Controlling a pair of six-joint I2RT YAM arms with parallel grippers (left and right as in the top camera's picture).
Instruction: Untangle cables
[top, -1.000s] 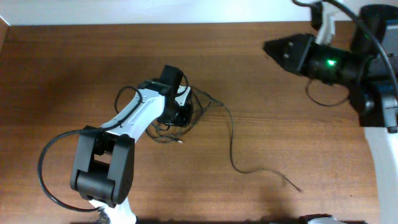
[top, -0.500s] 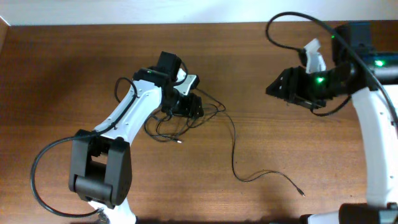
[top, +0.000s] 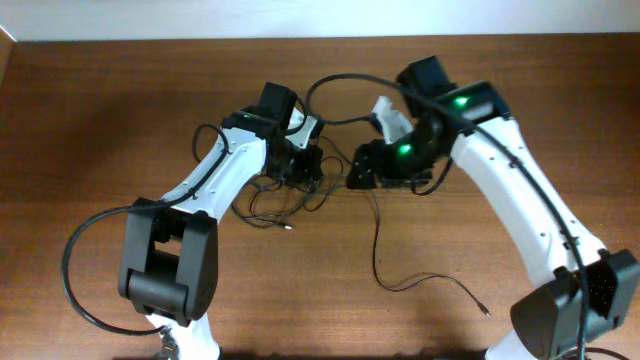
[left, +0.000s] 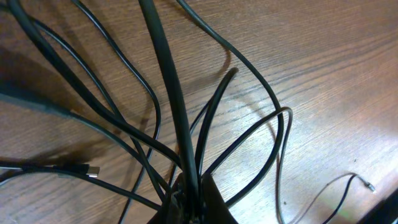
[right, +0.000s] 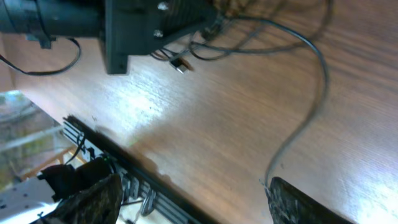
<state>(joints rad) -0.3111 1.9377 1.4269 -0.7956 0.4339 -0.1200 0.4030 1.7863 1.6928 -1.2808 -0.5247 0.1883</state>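
Observation:
The cables are thin black cords bunched in a knot at the table's middle. One long strand trails down and right to a small plug. My left gripper sits on the knot. In the left wrist view it is shut on several strands that fan out from the jaws. My right gripper is just right of the knot. In the right wrist view it stands open over bare wood, one strand passing by its right finger.
The left gripper's black body fills the top left of the right wrist view, with a small USB plug below it. The thick arm cable arcs above both wrists. The table's front edge runs well away from the right gripper.
My right arm swung in from the far right to beside the knot and its jaws opened. My left gripper opened briefly, then shut on the strands.

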